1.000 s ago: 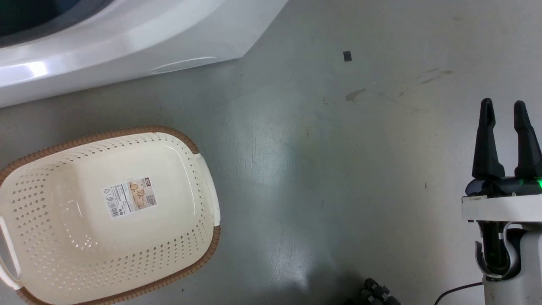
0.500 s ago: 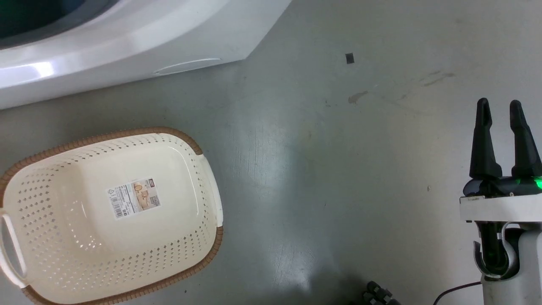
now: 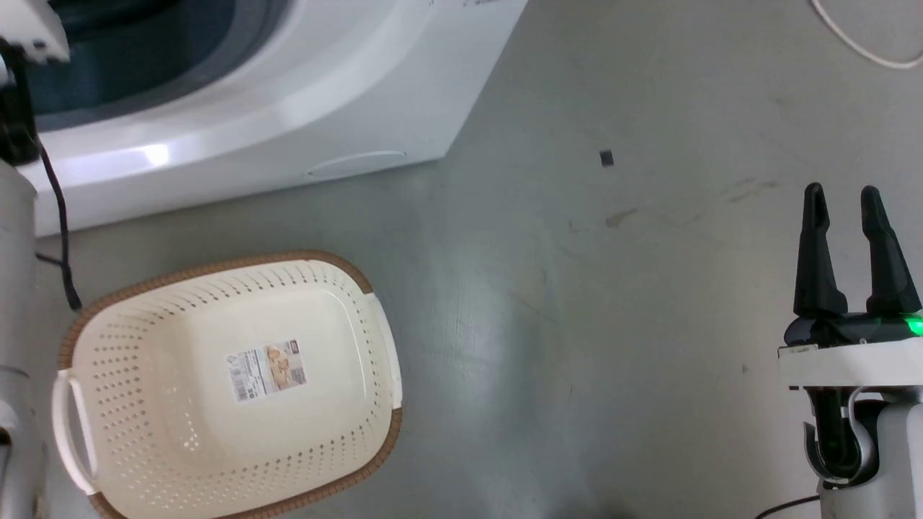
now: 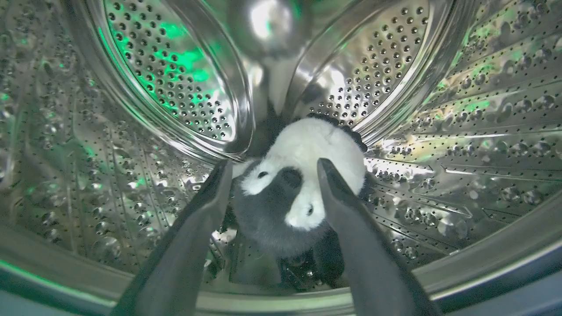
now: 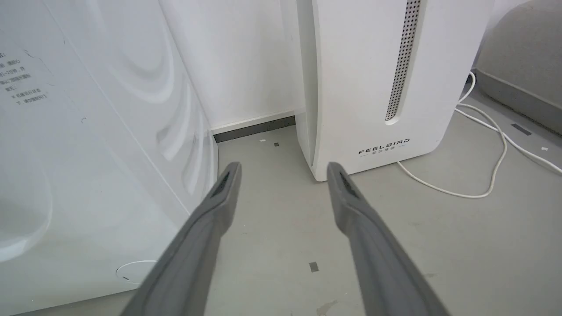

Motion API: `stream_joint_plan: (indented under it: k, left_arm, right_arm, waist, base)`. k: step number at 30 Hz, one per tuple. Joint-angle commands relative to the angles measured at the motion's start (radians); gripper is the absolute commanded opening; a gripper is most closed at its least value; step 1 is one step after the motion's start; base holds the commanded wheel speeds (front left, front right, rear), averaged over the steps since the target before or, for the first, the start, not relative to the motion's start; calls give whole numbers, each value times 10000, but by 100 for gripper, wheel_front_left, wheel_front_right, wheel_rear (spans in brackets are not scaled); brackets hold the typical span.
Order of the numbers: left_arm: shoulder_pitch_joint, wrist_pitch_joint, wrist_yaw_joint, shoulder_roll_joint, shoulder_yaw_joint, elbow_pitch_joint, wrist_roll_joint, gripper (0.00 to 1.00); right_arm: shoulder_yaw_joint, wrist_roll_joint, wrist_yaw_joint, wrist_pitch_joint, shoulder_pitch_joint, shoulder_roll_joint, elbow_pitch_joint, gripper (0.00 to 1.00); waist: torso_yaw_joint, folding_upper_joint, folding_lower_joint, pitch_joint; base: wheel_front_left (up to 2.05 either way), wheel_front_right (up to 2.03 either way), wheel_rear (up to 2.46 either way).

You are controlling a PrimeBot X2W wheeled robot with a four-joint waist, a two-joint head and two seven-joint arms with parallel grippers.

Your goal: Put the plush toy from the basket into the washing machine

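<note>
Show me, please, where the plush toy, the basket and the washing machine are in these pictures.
plush toy (image 4: 307, 145): left wrist view, white fluffy body.
basket (image 3: 130, 375): head view, perforated wall.
washing machine (image 3: 346, 86): head view, white front panel.

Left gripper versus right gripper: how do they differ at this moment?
The left gripper reaches inside the washing machine, among perforated steel; the right gripper hangs outside over bare floor. The plush toy shows between the left gripper's fingers; the right gripper's fingers hold nothing. Shared: both are open, fingers spread.
</note>
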Motion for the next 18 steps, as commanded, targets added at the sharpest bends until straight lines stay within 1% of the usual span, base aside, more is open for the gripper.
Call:
stream_joint_plan:
  k: [1,11,18]
  left_arm:
    - [233,-54,55,-37,58,-89,-32,100]
    - [2580,-55,322,-538,431,-1687,257,100]
    - [4211,-55,431,-1044,688,-2884,558,100]
  right_arm:
    - [6,-69,-9,-46,80,-10,10,100]
    - [-37,-462,-9,-46,624,-10,41,100]
    - [115,-754,-9,-46,942,-10,6,100]
  waist:
    - [106,0,0,-284]
    - [621,0,0,-1400]
    - [1044,0,0,-2162]
  base:
    - [0,0,0]
    - [0,0,0]
    - [0,0,0]
